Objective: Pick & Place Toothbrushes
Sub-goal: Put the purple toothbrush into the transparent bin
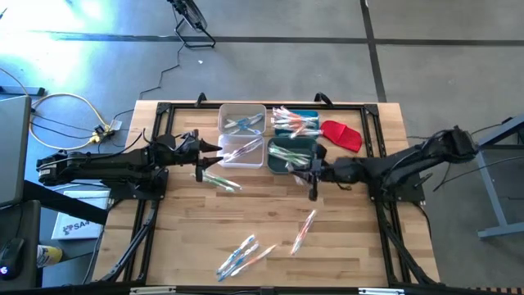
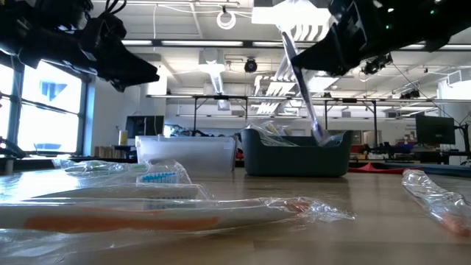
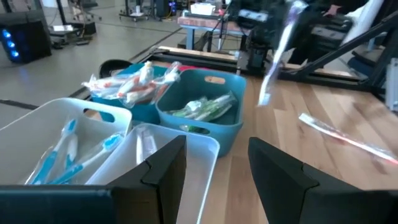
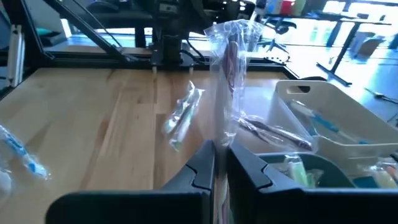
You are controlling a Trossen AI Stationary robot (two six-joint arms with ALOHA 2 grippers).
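Observation:
My right gripper [image 1: 313, 174] is shut on a plastic-wrapped toothbrush [image 4: 229, 68] with a dark handle. It holds it in the air just near of the dark teal bin [image 1: 275, 163] of green toothbrushes. My left gripper [image 3: 214, 180] stands open and holds nothing, above the left rim of the near white bin [image 1: 241, 152]. One wrapped toothbrush [image 1: 218, 181] lies flat on the wood between the arms. Several more [image 1: 304, 232] [image 1: 239, 257] lie toward the near edge. The far white bin [image 1: 242, 120] holds blue ones and the far teal bin [image 1: 295, 121] orange ones. My right gripper pinches the wrapped toothbrush between its two fingers, on the wrapper partway along the handle [image 4: 219, 146]. The fingers come nearly level from the table's right and lie across it. The toothbrush is lifted clear and stands steeply slanted [image 2: 303, 85], sticking out above and below the fingers.
A red cloth-like piece [image 1: 342, 135] lies right of the teal bins. A dark frame [image 1: 164, 108] runs along the table's far and side edges. Bare wood shows in the table's middle [image 1: 262, 209]. Cables and a box lie on the floor to the left.

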